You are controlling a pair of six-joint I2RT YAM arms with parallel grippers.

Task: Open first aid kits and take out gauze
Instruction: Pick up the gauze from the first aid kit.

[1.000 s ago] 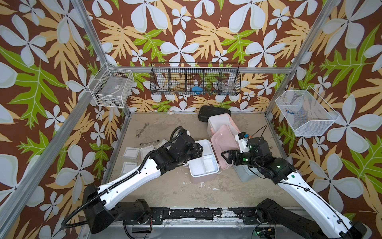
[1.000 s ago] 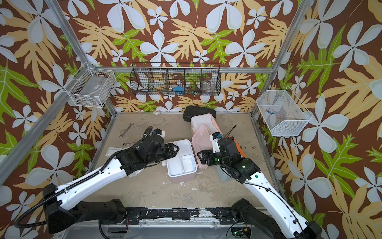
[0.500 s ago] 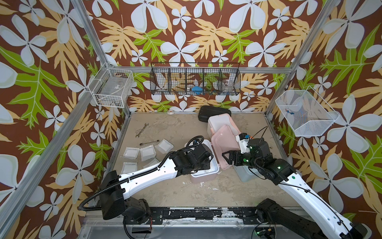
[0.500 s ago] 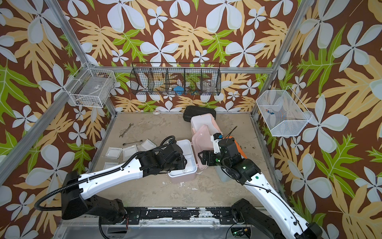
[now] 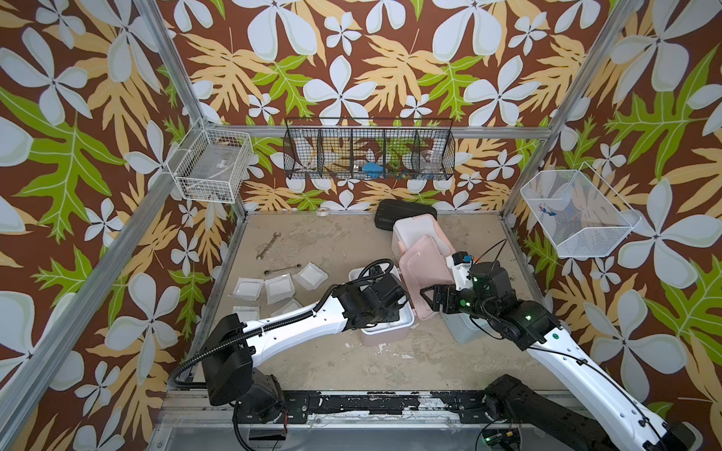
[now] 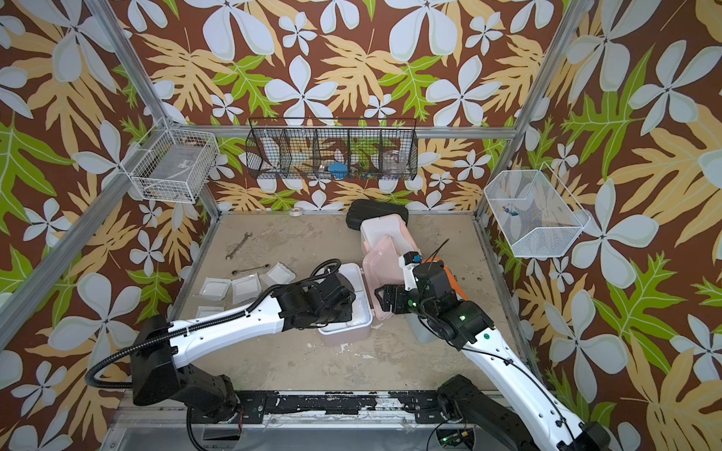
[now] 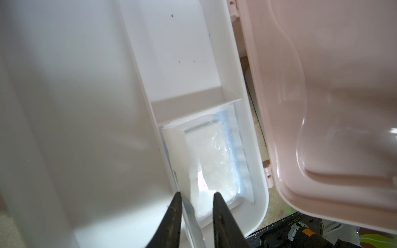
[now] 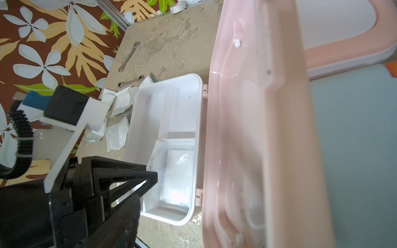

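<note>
**A:** Where's the gauze?

**B:** One gauze packet [image 7: 206, 163] lies inside the pink first aid kit [image 8: 193, 77], in the compartment along its hinge side. Loose packets [image 5: 279, 287] sit on the desk [image 5: 332, 359] beside the kit, opposite its lid [image 5: 426, 265].

**A:** And the end effectors?

**B:** The left end effector [image 7: 197, 194] is down in the kit. Its jaws are narrowed to a small gap astride the packet's upturned edge, and I see no firm pinch. The right end effector [image 5: 429, 298] is spread wide against the raised lid and grips nothing I can see.

**A:** Risks?

**B:** Only slick film sits between the jaws, so a shallow bite could slip on lifting. If the lid slides off its prop, it would likely drop outward, away from the left arm.
</note>
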